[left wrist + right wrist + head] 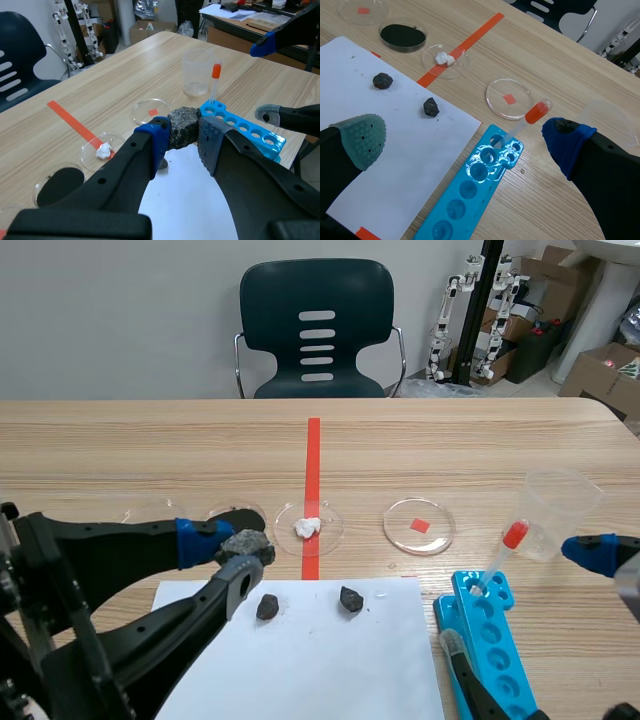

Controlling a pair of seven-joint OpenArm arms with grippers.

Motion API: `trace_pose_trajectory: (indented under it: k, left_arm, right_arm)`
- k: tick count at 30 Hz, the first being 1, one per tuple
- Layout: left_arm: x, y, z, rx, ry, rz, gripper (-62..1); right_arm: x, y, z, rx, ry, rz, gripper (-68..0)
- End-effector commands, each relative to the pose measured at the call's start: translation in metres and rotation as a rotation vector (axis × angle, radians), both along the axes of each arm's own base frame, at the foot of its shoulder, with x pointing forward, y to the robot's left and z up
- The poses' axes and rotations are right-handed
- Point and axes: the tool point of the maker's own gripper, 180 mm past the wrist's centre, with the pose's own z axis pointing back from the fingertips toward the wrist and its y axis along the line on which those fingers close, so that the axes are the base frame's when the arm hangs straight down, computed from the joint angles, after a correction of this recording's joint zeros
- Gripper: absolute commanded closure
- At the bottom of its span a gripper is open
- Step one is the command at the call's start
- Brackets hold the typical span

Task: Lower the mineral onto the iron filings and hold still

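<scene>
A grey mineral (pixel 184 127) is clamped between the pads of the left hand (pixel 183 139), over the paper's (pixel 185 200) far edge, near the dish of black filings (pixel 60 182) on the counter (pixel 150 450). The right hand (pixel 464 139) is spread wide over the blue rack (pixel 480 195).

Left arm (pixel 90 550), right arm (pixel 615 175): smooth matte black shells. Left gripper (pixel 183 133) fingers (pixel 125 170) thick, black; pads dotted, one blue (pixel 152 132), one grey (pixel 212 140). Right gripper (pixel 464 136) identical: pads grey-green (pixel 362 137), blue (pixel 567 140).

Filings dish (pixel 224 509) (mostly) behind left hand (pixel 238 553)
</scene>
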Motion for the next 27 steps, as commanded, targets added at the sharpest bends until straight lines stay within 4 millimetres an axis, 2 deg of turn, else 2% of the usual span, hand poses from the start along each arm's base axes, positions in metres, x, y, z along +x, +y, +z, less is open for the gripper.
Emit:
trace_pose_trajectory:
  k: [1,12,27]
  left_arm:
    - [-0.001,-0.002,0.005,-0.016,-0.012,-0.001,-13.0]
    - [-0.002,0.009,-0.002,0.018,0.009,0.027,-13.0]
    - [-0.002,0.009,-0.003,0.02,0.01,0.027,-13.0]
  right_arm:
    - [0.004,0.001,0.008,0.01,-0.033,0.005,-67.9]
    - [0.004,0.001,0.008,0.01,-0.033,0.005,-67.9]
    - [0.004,0.001,0.008,0.01,-0.033,0.005,-67.9]
